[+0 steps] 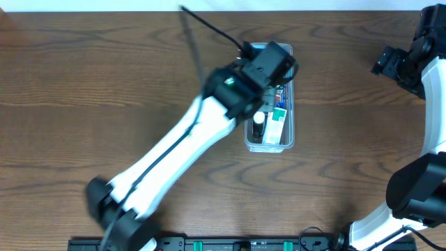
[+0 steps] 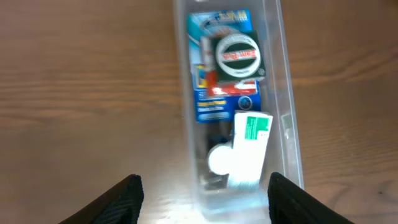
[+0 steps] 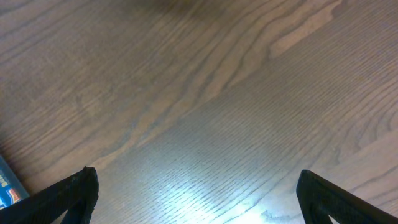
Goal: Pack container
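1. My left hand (image 2: 205, 182) hangs over the far half of the container (image 2: 289, 124). Its fingers (image 2: 121, 199) are apart with nothing gripped, both well above the rim and neither touching.
2. The container stands mid-worktop (image 2: 74, 93), directly under that hand. Inside I see a blue box (image 2: 217, 107), a dark green box with a round white label lying over the far-end boxes, a white-and-green box (image 2: 254, 146) and beside it a white cap (image 2: 219, 160), which may belong to a bottle.
3. With my fingers empty and the bin this full, I judge the step in hand is getting clear of it. To do that well I should stay above the rim while swinging sideways — a low exit could catch a wall and drag the light bin across the wood.
4. I should keep the fingers wide while rising. Closing low down could nip the rim.
5. The white-and-green box looks tilted against the cap, so I would check from above that nothing stands proud of the rim.
6. My right hand (image 3: 196, 177) is well apart at the right, its fingers spread wide over bare worktop and holding nothing — it should stay parked until the left arm is out of the way.
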`<state>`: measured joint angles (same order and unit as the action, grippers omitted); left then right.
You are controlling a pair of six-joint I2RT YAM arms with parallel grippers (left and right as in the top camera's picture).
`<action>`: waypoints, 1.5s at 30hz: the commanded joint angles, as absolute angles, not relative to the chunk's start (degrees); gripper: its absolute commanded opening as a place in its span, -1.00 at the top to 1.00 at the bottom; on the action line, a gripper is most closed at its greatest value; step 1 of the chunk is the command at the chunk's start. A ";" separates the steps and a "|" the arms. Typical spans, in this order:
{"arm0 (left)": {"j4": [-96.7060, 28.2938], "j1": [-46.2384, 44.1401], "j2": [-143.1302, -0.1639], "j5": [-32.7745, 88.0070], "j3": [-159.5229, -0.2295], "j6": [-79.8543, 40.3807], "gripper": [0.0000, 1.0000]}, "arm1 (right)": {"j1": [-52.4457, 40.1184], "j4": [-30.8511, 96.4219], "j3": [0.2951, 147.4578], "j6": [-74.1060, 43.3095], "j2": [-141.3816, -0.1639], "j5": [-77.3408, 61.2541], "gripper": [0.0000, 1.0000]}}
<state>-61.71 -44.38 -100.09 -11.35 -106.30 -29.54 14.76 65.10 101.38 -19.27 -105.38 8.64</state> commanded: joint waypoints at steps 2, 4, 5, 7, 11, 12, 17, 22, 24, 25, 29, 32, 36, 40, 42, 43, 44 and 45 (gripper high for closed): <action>-67.37 -44.38 -91.55 -16.19 -107.70 -28.51 -0.37 | 14.98 65.14 101.01 -19.07 -105.67 9.19 -0.98; -71.29 -44.38 -87.90 -16.16 -107.70 -28.56 -0.38 | 14.98 65.14 101.01 -19.07 -105.67 9.19 -0.98; -73.52 -44.40 -86.00 -16.16 -107.70 -28.62 -0.38 | 14.98 65.17 101.01 -19.07 -105.67 9.19 -0.98; -77.12 -44.40 -82.96 -16.14 -107.68 -30.22 -0.38 | 14.98 65.17 101.01 -19.07 -105.67 9.19 -0.99; -81.28 -44.51 -76.34 -16.12 -105.93 -31.88 -0.38 | 14.98 65.14 101.01 -19.07 -105.67 9.19 -0.99; -81.78 -44.51 -74.81 -16.10 -105.43 -31.88 -0.38 | 14.98 65.14 101.01 -19.07 -105.67 9.19 -0.99; -88.62 -44.49 -70.17 -15.94 -105.16 -32.01 -0.96 | 14.98 65.14 101.01 -19.07 -105.67 9.19 -0.98; -96.62 -44.49 -67.88 -15.92 -105.16 -32.01 -0.96 | 14.98 65.17 101.01 -19.07 -105.67 9.19 -0.98; -96.77 -44.49 -67.33 -15.92 -105.16 -32.01 -0.96 | 14.98 65.14 101.01 -19.07 -105.67 9.19 -0.98; -96.77 -44.49 -67.16 -15.92 -105.16 -32.01 -0.96 | 14.98 65.14 101.01 -19.07 -105.67 9.19 -0.98; -96.77 -44.49 -67.07 -15.94 -105.16 -31.81 -0.96 | 14.98 65.17 101.01 -19.07 -105.67 9.19 -0.98; -96.77 -44.51 -67.35 -15.94 -105.10 -31.03 -0.96 | 14.98 65.14 101.01 -19.07 -105.67 9.19 -0.99; -96.57 -44.51 -68.07 -15.94 -105.10 -27.88 -0.96 | 14.98 65.14 101.01 -19.07 -105.67 9.19 -0.99; -95.81 -44.51 -68.51 -15.94 -103.90 -26.74 -0.96 | 14.98 65.14 101.01 -19.07 -105.67 9.19 -0.99; -93.69 -44.49 -68.03 -15.94 -101.75 -25.34 -0.96 | 14.98 65.17 101.01 -19.07 -105.67 9.21 -0.98; -91.79 -44.45 -67.42 -15.92 -100.22 -23.75 -0.96 | 14.98 65.14 101.01 -19.07 -105.67 9.19 -0.98; -88.53 -44.45 -66.24 -15.75 -97.62 -21.47 -0.96 | 14.98 65.17 101.01 -19.07 -105.67 9.19 -0.99; -85.65 -44.45 -65.10 -15.40 -95.31 -19.55 -0.96 | 14.98 65.14 101.01 -19.07 -105.67 9.19 -0.99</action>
<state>-88.79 -44.38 -67.18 -15.42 -99.72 -25.61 14.76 65.10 101.38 -19.27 -105.38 8.67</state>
